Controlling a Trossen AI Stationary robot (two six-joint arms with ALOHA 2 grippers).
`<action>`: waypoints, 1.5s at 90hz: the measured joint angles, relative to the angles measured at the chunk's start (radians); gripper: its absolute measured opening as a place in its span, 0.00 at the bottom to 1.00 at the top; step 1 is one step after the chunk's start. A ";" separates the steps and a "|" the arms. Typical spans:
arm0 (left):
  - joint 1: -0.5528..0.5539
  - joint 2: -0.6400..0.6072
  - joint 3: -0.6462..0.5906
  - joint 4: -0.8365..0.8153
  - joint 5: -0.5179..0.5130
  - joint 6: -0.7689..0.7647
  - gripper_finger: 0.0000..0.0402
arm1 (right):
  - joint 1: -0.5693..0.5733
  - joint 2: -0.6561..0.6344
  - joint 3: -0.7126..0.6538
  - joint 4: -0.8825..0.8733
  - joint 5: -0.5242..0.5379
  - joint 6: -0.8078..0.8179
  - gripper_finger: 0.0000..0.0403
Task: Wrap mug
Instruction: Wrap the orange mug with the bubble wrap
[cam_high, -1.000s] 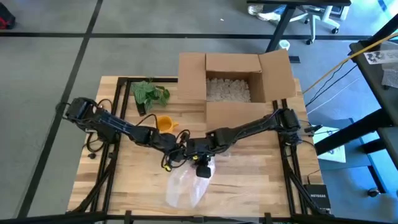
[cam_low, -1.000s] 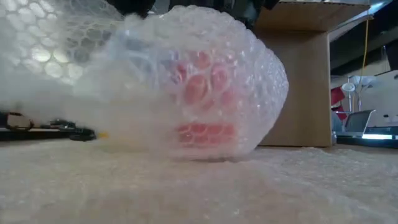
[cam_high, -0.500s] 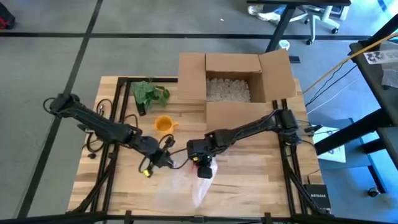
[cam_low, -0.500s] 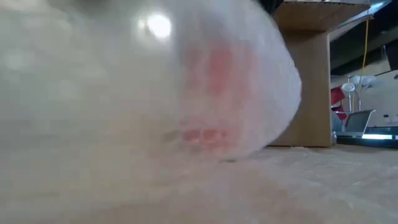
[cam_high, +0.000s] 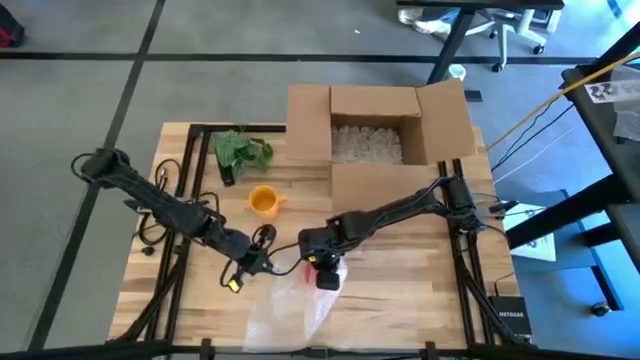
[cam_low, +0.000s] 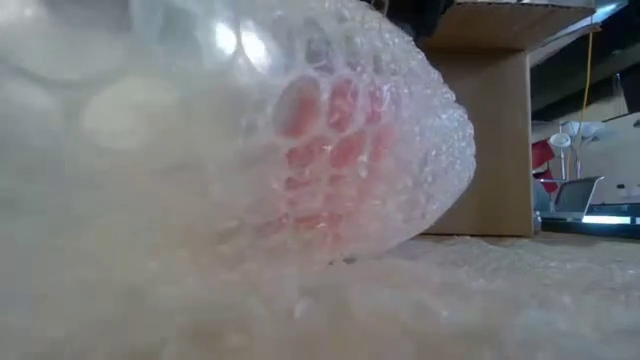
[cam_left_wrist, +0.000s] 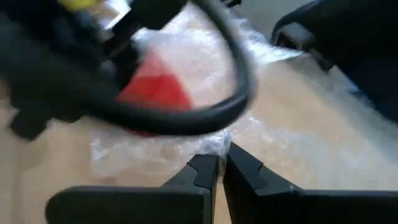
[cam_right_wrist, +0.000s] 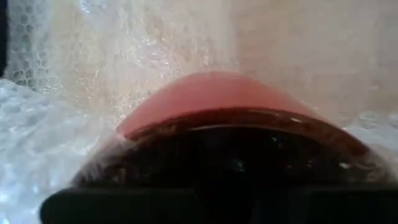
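A red mug (cam_left_wrist: 155, 93) lies on the table under a sheet of clear bubble wrap (cam_high: 287, 312), and the low view shows the mug (cam_low: 330, 150) red through the bubbles. My right gripper (cam_high: 322, 268) sits over the mug, with the mug's rim (cam_right_wrist: 230, 118) right against its wrist camera. My left gripper (cam_high: 252, 266) is just left of the mug. In its wrist view the left gripper (cam_left_wrist: 221, 167) is shut at the wrap's edge. My left gripper pinches an edge of the bubble wrap (cam_left_wrist: 214, 144) between its fingertips, coming low from the table's left. The wrap runs from the fingers over the mug; one layer or several, I cannot tell. My right gripper holds the mug at its open rim end (cam_right_wrist: 205, 127), but the mug and wrap hide the fingers. The mug's underside rests on wrap on the table.
An orange mug (cam_high: 263, 200) stands behind the left gripper, with a green plant (cam_high: 241, 150) at the far left. An open cardboard box (cam_high: 375, 135) with packing fill takes up the far middle. Yellow-tipped cabling (cam_high: 234, 286) trails by the left gripper.
My left gripper has moved from beside the orange mug toward the table's near left. The bubble wrap has spread out wider on the near side, and in the low view it now fills the left of the picture. The right gripper and red mug have stayed nearly in place.
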 joint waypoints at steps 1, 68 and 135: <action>-0.003 0.008 -0.004 0.020 0.000 0.002 0.00 | 0.000 0.000 0.001 -0.001 0.001 0.000 0.04; 0.184 0.511 0.000 0.652 -0.014 0.252 0.00 | 0.011 -0.002 0.009 -0.158 0.001 0.012 0.04; 0.110 0.198 0.025 0.290 -0.076 0.215 0.00 | 0.029 -0.003 0.009 -0.174 0.079 0.043 0.04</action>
